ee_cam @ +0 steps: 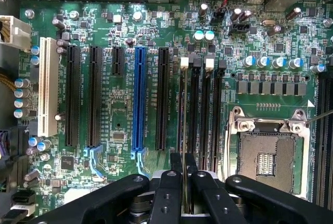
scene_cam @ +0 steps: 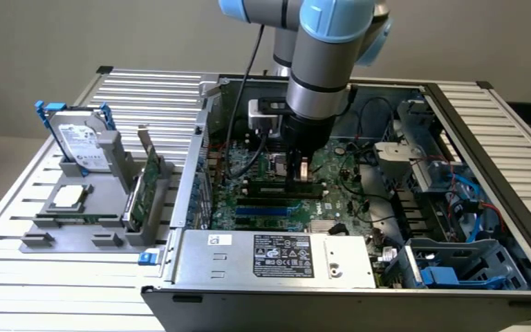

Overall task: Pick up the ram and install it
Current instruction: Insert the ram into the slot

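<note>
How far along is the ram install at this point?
Pick-up looks done: the gripper is shut on the long, thin ram stick, seen edge-on. In hand: the stick is held in line with the black memory slots beside the silver processor socket. Left: seating it; whether it has entered a slot cannot be told.

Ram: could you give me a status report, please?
Fingers shut on thin green ram stick, edge-on. Stick lined along white-latched black memory slot; seating cannot be told. Nothing seen blocking the slot.
</note>
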{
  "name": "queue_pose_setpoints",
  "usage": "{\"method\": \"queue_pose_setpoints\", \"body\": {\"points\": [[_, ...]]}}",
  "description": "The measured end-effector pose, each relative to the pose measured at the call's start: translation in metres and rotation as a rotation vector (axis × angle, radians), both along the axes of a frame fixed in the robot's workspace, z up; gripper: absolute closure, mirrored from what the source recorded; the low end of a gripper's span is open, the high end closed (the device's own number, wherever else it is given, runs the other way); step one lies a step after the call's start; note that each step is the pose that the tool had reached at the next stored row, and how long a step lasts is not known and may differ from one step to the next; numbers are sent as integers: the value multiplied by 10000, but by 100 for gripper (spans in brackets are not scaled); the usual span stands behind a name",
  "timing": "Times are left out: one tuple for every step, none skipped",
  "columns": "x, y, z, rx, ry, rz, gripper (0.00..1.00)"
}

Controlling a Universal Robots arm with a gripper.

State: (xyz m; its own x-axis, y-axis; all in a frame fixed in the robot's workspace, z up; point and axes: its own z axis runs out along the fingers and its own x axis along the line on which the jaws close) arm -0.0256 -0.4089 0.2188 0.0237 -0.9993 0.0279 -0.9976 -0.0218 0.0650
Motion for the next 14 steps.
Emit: {"method": "queue_pose_setpoints", "body": {"points": [[0, 0, -4, 1, 0, 1, 86], [0, 0, -8, 1, 0, 0, 86], [0, 0, -12, 1, 0, 0, 86], [0, 0, -16, 1, -1, 0, 86], [0, 0, -18, 0, 0, 0, 86], [0, 0, -21, 0, 0, 0, 86], [0, 0, -23, -1, 1, 0, 86], [0, 0, -24, -1, 1, 0, 86], [0, 0, -25, 0, 0, 0, 86], [0, 0, -26, 1, 0, 0, 78], [0, 0, -26, 0, 0, 0, 78], [0, 0, -26, 0, 0, 0, 73], [0, 0, -26, 1, 0, 0, 73], [0, 0, -26, 1, 0, 0, 67]]}}
